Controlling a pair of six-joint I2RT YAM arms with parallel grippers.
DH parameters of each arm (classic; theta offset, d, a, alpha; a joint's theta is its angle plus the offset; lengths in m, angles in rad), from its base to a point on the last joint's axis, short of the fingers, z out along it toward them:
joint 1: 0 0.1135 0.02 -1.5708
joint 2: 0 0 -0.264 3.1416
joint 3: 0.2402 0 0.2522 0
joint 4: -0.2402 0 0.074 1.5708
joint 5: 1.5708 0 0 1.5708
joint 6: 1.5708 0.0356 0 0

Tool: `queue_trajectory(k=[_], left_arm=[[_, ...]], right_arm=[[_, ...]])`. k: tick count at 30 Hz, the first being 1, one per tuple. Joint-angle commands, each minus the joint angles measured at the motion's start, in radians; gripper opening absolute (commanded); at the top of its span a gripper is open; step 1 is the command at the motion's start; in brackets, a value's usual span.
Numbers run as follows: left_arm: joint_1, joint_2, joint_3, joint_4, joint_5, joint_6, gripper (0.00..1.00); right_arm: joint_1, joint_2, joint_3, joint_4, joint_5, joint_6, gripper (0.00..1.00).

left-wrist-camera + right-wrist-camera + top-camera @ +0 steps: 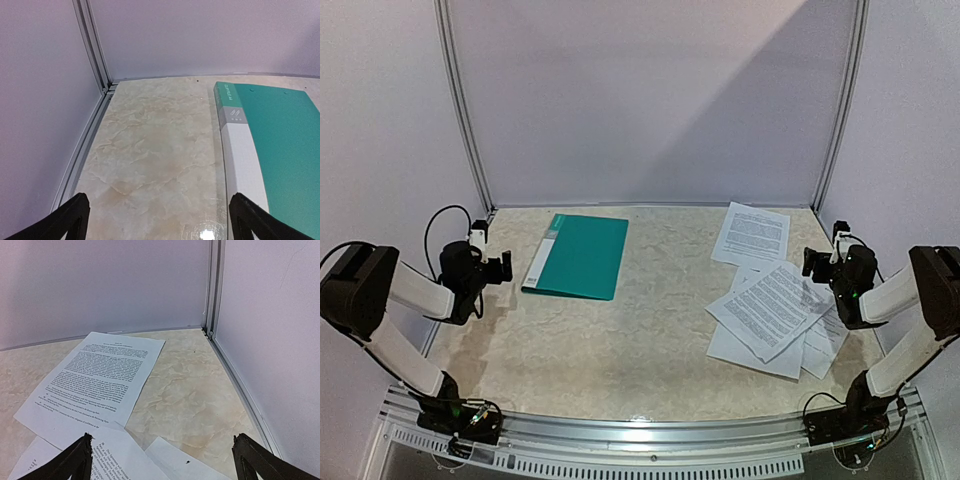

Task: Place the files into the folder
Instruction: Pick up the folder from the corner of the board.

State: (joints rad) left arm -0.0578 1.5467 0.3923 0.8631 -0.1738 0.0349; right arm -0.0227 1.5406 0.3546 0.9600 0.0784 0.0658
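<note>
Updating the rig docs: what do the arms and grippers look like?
Identical pair. The left arm and right arm: white links, boxy black joints, black bases. The left gripper and right gripper: black, tapered black fingers, white block on top, looped black cables.

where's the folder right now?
Top view: the flat teal-green plastic folder lies closed, left of centre, just right of the left claw; the white printed paper sheets sit far across on the right.

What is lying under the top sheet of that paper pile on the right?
Under the top white printed paper sheet lie other white paper sheets, edges poking out at its near side. Their number and covered print cannot be seen. All rest on the beige marbled table.
</note>
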Motion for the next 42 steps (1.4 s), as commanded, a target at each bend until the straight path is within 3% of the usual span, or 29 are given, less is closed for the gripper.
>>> queue_trajectory(k=[1,3,7,12,15,17,19,22,24,27,29,42], left_arm=[[0.009,0.010,0.016,0.024,-0.009,0.011,1.00],[0.010,0.010,0.017,0.022,0.001,0.015,1.00],[0.034,0.005,0.009,0.031,0.133,0.029,0.99],[0.046,-0.024,0.048,-0.055,0.093,-0.002,1.00],[0.058,-0.122,0.201,-0.385,0.280,0.044,0.99],[0.046,-0.171,0.331,-0.586,0.440,0.192,0.98],[-0.003,-0.187,0.427,-0.753,0.481,0.393,0.96],[-0.131,-0.168,0.522,-1.064,0.381,0.789,0.90],[-0.215,-0.147,0.501,-1.153,0.265,1.050,0.86],[-0.304,-0.129,0.348,-0.969,0.034,1.298,0.85],[-0.347,-0.107,0.258,-0.797,-0.036,1.410,0.84],[-0.410,0.092,0.180,-0.490,-0.131,1.426,0.69]], right_arm=[[-0.005,0.013,0.022,0.012,0.017,-0.005,0.99],[-0.005,0.004,0.042,-0.052,-0.009,-0.009,0.99],[-0.005,-0.140,0.233,-0.456,-0.022,-0.003,0.99],[-0.003,-0.304,0.351,-0.656,-0.132,0.145,0.99],[0.033,-0.371,0.374,-0.739,-0.135,0.251,0.99],[0.101,-0.403,0.391,-0.793,-0.103,0.280,0.99],[0.166,-0.424,0.411,-0.845,-0.066,0.278,0.98],[0.263,-0.439,0.435,-0.903,-0.010,0.279,0.97],[0.320,-0.448,0.428,-0.909,0.014,0.286,0.97],[0.390,-0.460,0.413,-0.906,0.056,0.294,0.97],[0.425,-0.461,0.406,-0.904,0.076,0.299,0.96],[0.459,-0.490,0.362,-0.856,0.138,0.316,0.97]])
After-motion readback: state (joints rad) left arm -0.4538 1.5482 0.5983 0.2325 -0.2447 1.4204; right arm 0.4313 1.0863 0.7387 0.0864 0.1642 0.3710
